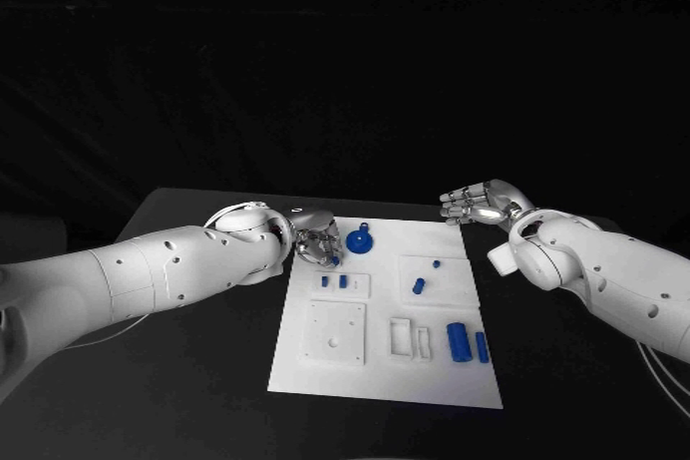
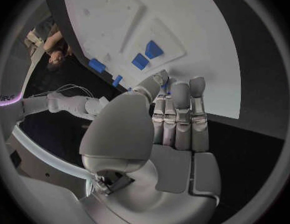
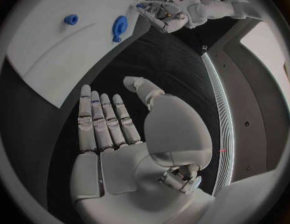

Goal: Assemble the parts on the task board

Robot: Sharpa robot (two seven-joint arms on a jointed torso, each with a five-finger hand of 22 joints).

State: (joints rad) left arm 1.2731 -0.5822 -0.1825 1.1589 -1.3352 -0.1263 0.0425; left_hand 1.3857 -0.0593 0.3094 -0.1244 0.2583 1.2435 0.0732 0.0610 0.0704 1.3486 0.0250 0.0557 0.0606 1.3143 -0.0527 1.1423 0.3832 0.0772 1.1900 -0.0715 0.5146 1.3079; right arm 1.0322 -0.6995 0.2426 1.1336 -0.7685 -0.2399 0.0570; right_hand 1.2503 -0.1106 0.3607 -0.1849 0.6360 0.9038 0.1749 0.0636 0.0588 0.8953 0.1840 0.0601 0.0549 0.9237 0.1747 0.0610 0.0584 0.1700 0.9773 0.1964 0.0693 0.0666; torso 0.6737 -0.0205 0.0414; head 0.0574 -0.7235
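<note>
Small stiff blue parts (image 1: 459, 340) on task board (image 1: 377, 385); likely slippery, best pinched across the sides. Left hand (image 1: 314, 242) pinching a small blue piece (image 2: 167, 87); right hand (image 1: 475, 202) spread, empty.

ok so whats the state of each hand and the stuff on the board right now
left hand: at the board's far left corner, fingers together, a small blue piece at its fingertips
right hand: above the table past the board's far right corner, holding nothing
task board: flat on the table
blue gear: lying on the board's far end
blue cylinder: lying on the board's right side
</note>
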